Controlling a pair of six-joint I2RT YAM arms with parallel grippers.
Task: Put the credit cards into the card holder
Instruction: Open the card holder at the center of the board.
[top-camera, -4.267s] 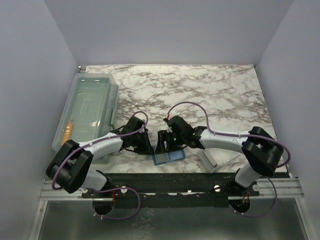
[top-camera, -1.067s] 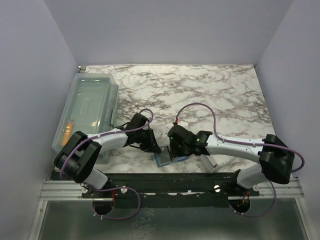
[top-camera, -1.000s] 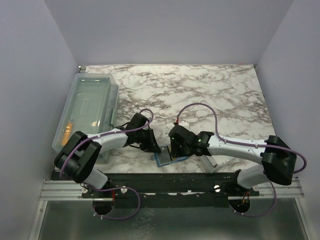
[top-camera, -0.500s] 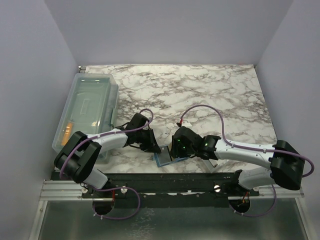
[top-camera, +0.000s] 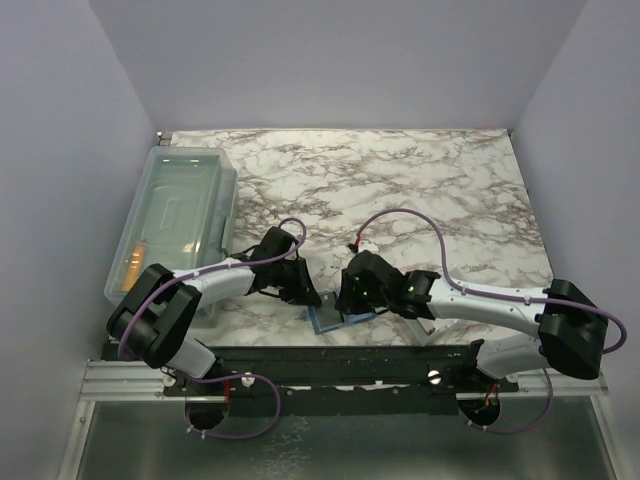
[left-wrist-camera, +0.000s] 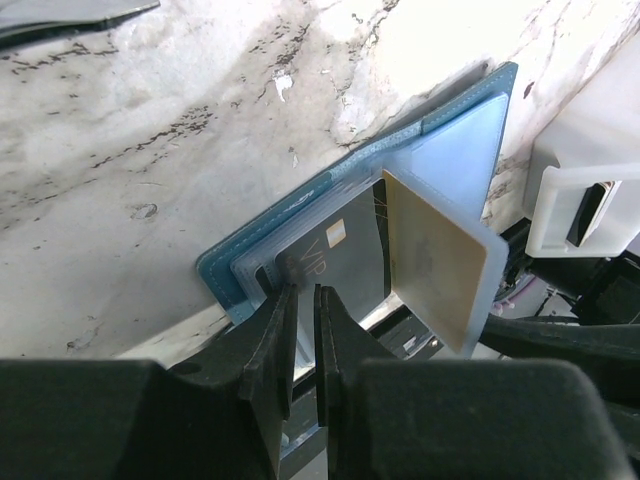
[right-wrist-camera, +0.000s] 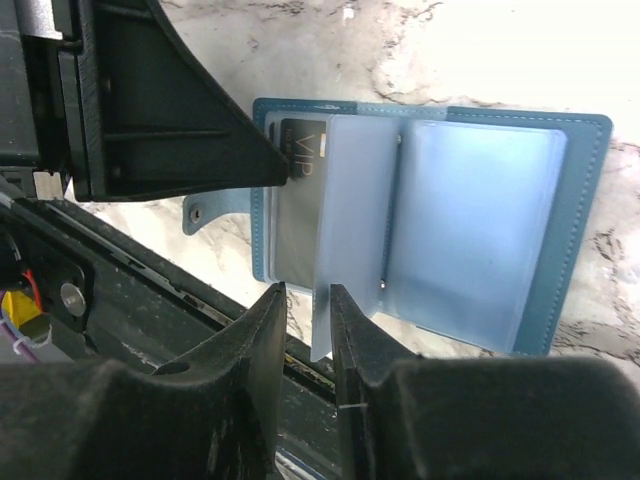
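Observation:
The teal-blue card holder (right-wrist-camera: 575, 230) lies open at the table's front edge, and it also shows in the top view (top-camera: 326, 319) and the left wrist view (left-wrist-camera: 265, 235). A dark card marked VIP (left-wrist-camera: 330, 250) sits in its left pocket. One clear inner sleeve stands raised with a golden-orange credit card (left-wrist-camera: 435, 255) in it. My right gripper (right-wrist-camera: 306, 305) is partly open around that sleeve's lower edge (right-wrist-camera: 322, 335). My left gripper (left-wrist-camera: 303, 298) is shut, and its tips rest on the holder's left half.
A large clear plastic bin (top-camera: 178, 215) stands at the left with a golden-orange item (top-camera: 133, 262) inside. A shallow white tray (left-wrist-camera: 585, 195) lies right of the holder, partly under my right arm. A black rail (top-camera: 330, 355) runs along the table's front edge.
Since 4.3 s ago both grippers have closed in on the holder. Over the last second my right arm's elbow has swung right, with its gripper staying at the holder. The left arm is still.

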